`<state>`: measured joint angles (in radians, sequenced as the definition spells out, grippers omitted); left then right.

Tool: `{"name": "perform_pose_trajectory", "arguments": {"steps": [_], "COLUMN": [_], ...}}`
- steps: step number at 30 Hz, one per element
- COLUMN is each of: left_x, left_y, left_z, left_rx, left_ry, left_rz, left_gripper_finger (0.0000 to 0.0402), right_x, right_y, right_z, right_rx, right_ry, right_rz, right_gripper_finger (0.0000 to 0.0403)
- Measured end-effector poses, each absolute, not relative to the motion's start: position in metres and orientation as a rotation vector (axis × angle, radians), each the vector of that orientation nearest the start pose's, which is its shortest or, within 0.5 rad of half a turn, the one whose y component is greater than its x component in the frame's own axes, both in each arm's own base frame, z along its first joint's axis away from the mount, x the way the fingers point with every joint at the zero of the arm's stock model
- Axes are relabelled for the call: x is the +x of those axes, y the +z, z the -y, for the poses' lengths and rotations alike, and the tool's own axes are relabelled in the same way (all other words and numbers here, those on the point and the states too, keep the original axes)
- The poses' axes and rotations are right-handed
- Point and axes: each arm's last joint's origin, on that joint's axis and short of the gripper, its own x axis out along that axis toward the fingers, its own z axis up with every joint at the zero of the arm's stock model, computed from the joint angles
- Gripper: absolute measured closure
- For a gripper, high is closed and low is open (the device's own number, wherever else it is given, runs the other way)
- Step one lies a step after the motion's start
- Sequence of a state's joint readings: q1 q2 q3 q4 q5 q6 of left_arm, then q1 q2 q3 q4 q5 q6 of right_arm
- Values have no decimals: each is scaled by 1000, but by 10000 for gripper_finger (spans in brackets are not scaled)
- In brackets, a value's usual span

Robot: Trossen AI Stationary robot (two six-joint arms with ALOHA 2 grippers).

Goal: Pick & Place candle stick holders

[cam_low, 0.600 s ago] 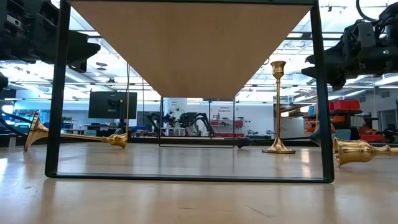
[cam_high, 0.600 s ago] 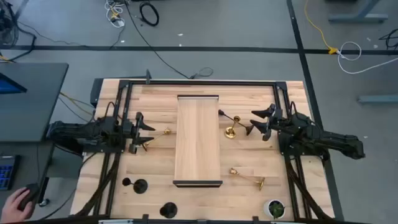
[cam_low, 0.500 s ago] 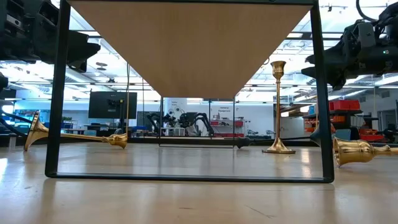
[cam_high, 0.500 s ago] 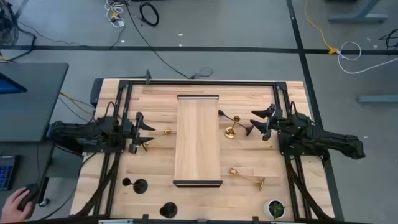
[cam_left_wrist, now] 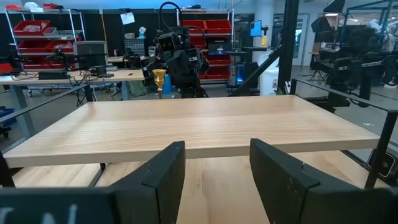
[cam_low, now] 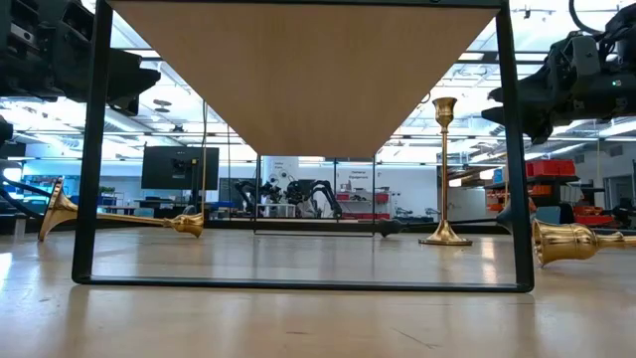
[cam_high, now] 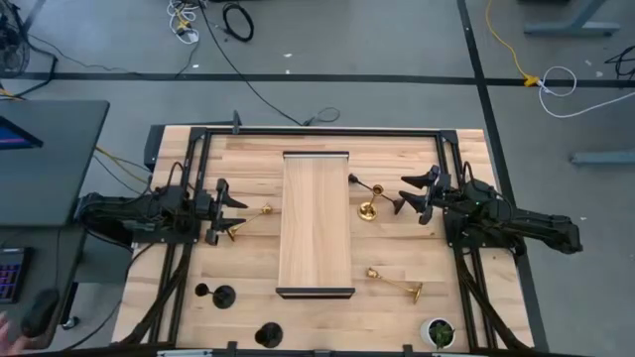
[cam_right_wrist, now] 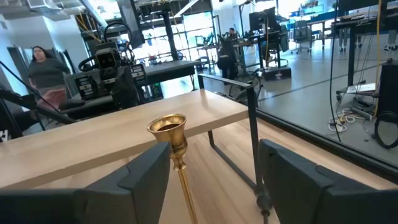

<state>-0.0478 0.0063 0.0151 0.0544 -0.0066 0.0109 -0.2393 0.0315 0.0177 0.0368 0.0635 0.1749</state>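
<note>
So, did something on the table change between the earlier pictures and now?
Nothing on the table visibly changed. The upright shiny gold metal candlestick stands where it stood, and the open right tool hangs beside it in the same place. The open left tool waits unmoved on the other side of the raised wooden shelf. Only a person's hand at the picture's lower left edge drew back.

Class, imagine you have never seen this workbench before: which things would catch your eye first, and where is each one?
A raised wooden shelf on a black frame spans the middle of the table. Right of it a gold candlestick stands upright, just ahead of the open right gripper. Another gold candlestick lies on its side left of the shelf by the open left gripper, and a third lies near the front right.
</note>
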Motion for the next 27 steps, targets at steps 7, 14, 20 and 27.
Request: {"name": "perform_pose_trajectory", "arguments": {"steps": [7, 14, 20, 27], "left_x": [97, 97, 97, 97], "left_y": [173, 173, 173, 173], "left_z": [4, 4, 4, 4], "left_rx": [9, 9, 9, 9], "left_ry": [-41, -41, -41, -41], "left_rz": [63, 63, 63, 63], "left_gripper_finger": [220, 220, 220, 220], "right_x": [95, 95, 95, 95], "right_y": [171, 171, 171, 171], "right_z": [25, 25, 25, 25], "right_rx": [171, 171, 171, 171], "right_ry": [-300, -300, -300, -300], "right_rz": [49, 49, 49, 49], "right_gripper_finger": [158, 158, 158, 158]}}
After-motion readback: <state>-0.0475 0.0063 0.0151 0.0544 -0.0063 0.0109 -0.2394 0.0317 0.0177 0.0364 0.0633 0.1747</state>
